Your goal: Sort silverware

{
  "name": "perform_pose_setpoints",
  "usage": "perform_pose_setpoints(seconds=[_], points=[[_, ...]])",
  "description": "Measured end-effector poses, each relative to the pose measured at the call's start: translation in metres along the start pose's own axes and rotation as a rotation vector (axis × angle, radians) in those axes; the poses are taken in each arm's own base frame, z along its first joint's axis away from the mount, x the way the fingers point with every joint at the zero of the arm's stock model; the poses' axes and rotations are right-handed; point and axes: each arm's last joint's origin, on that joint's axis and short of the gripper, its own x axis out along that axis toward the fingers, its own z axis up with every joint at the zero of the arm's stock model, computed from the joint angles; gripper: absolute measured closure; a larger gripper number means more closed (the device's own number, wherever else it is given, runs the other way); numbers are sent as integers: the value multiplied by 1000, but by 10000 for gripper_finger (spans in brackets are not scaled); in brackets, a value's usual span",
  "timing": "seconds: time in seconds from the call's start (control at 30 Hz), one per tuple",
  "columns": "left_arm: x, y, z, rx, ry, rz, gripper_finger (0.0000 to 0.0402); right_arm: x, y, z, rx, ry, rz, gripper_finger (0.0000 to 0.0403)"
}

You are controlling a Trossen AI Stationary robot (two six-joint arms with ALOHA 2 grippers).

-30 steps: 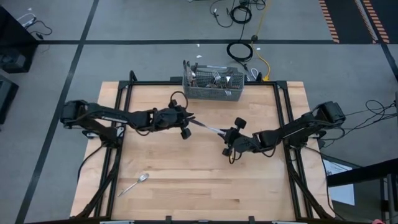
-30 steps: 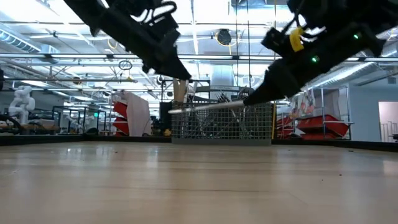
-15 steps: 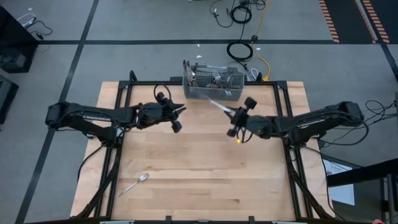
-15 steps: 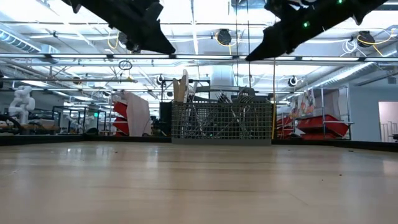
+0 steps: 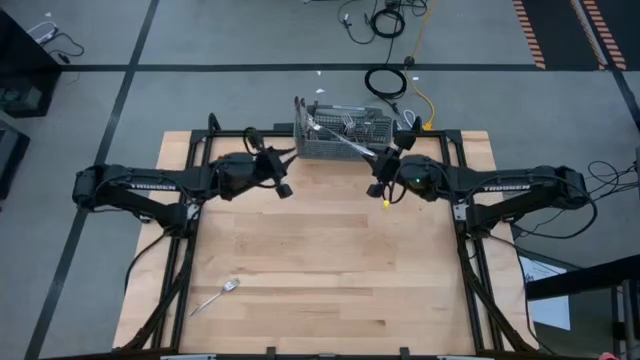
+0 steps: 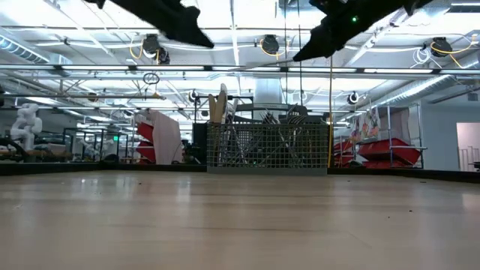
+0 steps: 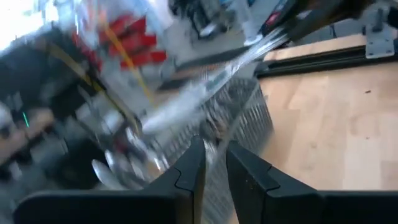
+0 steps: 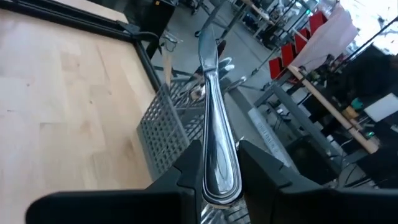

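Observation:
A silver table knife point(image 5: 343, 139) hangs in the air, blade end over the grey wire-mesh basket point(image 5: 342, 148). My right gripper point(image 5: 380, 160) is shut on it, high above the far middle of the table. The basket stands on its base at the table's far edge, with several pieces of silverware upright in it. My left gripper point(image 5: 292, 156) hovers just left of the basket, fingers point(image 7: 194, 169) nearly together with nothing between them. One fork point(image 5: 216, 297) lies flat near the table's near left corner. My right gripper pinches the knife's handle end point(image 8: 219, 177) between its two fingers. The fingers come nearly level from the table's right, and the knife runs on along them. It is lifted clear, its blade point(image 8: 206, 46) reaching out over the basket point(image 8: 166, 127).
Bare wooden tabletop point(image 5: 330, 260) stretches between the arms and the near edge. Black frame rails point(image 5: 460, 170) run along the table's sides and far edge. Cables point(image 5: 385, 82) lie on the floor beyond the basket.
The knife, which was held by my right gripper alone low over the table's middle, has gone with my right gripper up and toward the far edge, and now points over the basket. My left gripper has risen toward the far edge.

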Motion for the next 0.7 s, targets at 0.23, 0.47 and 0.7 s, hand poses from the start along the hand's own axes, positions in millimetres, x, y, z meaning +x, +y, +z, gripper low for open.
perform_pose_setpoints(seconds=[0.23,0.47,0.7], points=[[3,23,32,161,-75,-30,263,-2,-4,8,-28,-14,-7,342],[42,24,54,267,76,-82,176,-2,-4,8,-52,-24,19,342],[67,29,93,283,78,-273,169,-2,-3,8,-84,-24,37,342]])
